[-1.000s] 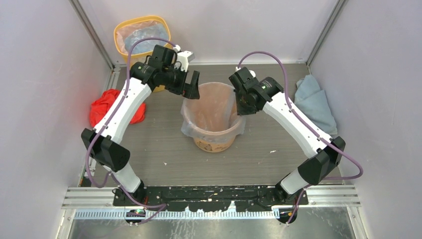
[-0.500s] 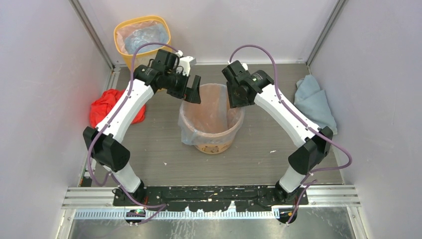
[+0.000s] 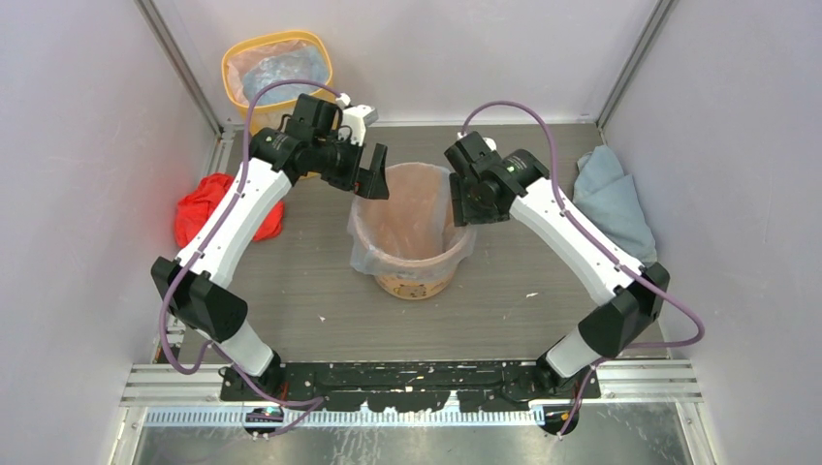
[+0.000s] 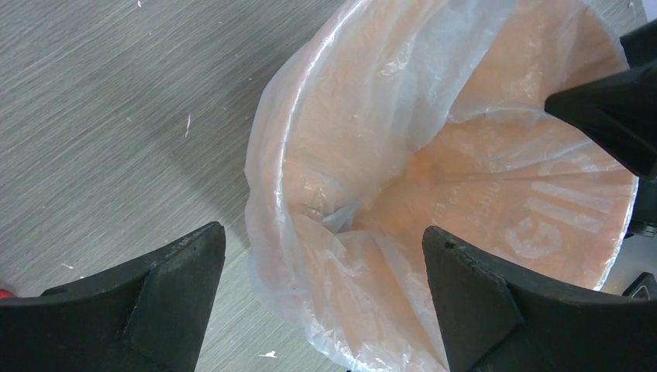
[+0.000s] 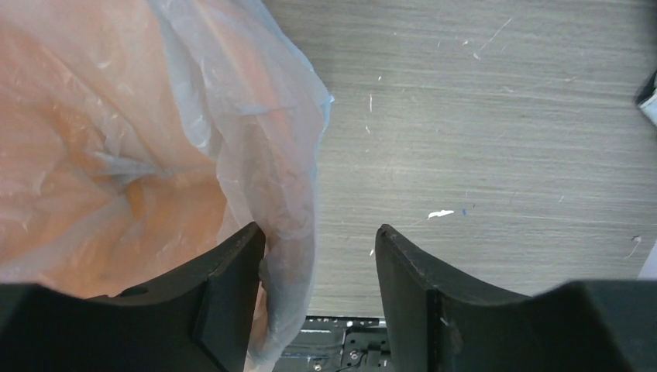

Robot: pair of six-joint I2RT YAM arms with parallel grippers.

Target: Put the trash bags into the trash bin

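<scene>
Fingers of the left end effector are standing spread wide, straddling the left rim of the orange trash bin. Its clear trash bag is draping over that rim between them. The right end effector is hovering at the bin's opposite rim, fingers parted, loose bag plastic hanging between them beside one finger. A blue cloth is lying further right.

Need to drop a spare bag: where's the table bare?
Bare: the strip between orange bin and base rail. Gaps beside the red cloth and blue cloth lie under the arms. Crowded: the bin's rim, with the left gripper and right gripper.
</scene>
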